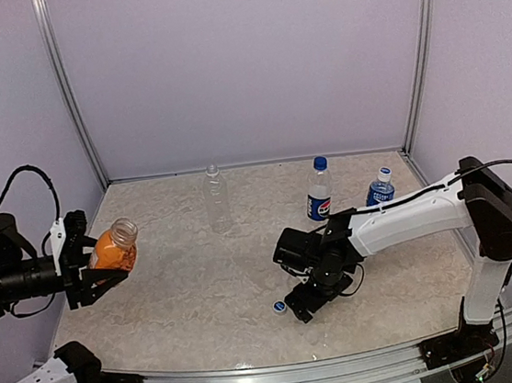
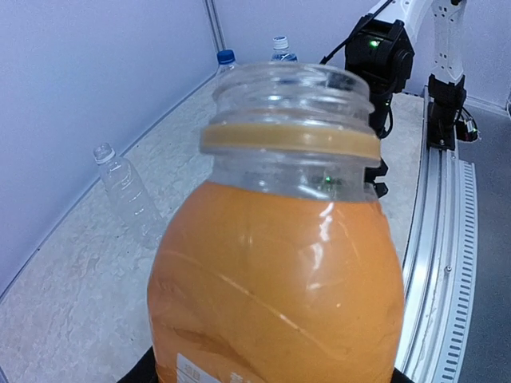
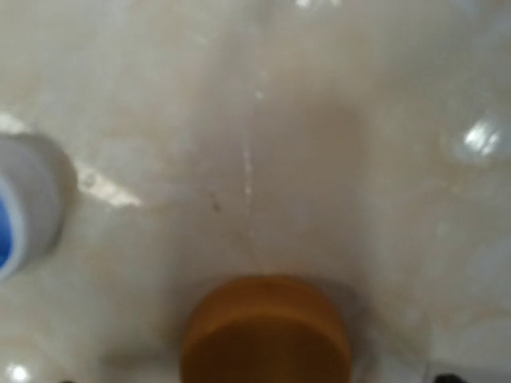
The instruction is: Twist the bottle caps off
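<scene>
- At the left edge of the tabletop [image 1: 184,292], the left claw [image 1: 98,263] is clenched around the orange bottle [image 1: 116,249] and holds it tilted, off the surface. Its neck is bare, so this one is done.
- Low over the front middle, the right claw [image 1: 307,301] hangs just above the orange cap [image 3: 263,327], which lies flat on the tabletop. No finger shows against the cap, and this claw is released.
- Just beside it lies a blue-and-white cap [image 1: 278,307], loose on the surface.
- Toward the back, the clear bottle [image 1: 217,199] stands upright. Its top looks transparent, so that loose cap is probably its own, though the neck is too small to be sure.
- Right of it, the Pepsi bottle [image 1: 319,191] and the bright-blue-label bottle [image 1: 380,188] stand upright near each other, each with a cap on. By my reading two bottles are opened and two are left.
- Both capped bottles stand near the back wall [image 1: 241,64], with the right arm's forearm stretched just in front of them.
- Between the clear bottle and the left claw lies a broad bare stretch, good room for carrying.
- Both loose caps sit near the front rail [image 1: 304,369], where a careless sweep could knock them off.
</scene>
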Action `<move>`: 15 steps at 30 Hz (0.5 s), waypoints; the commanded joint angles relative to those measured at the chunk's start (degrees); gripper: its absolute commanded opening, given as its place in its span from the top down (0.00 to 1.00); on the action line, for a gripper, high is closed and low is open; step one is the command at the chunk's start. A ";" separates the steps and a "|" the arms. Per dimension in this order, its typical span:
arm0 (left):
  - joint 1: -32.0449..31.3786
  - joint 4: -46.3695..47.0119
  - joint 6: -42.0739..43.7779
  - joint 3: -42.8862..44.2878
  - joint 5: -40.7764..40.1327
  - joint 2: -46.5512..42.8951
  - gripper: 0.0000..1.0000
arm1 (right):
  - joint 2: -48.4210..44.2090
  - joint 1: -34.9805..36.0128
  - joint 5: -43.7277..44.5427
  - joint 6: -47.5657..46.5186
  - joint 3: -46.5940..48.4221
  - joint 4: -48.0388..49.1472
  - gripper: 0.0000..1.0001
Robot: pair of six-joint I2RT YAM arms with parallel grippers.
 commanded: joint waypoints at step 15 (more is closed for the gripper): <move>-0.07 0.44 3.08 5.08 7.06 2.64 0.57 | -9.15 10.43 -16.04 -35.83 25.84 51.30 0.07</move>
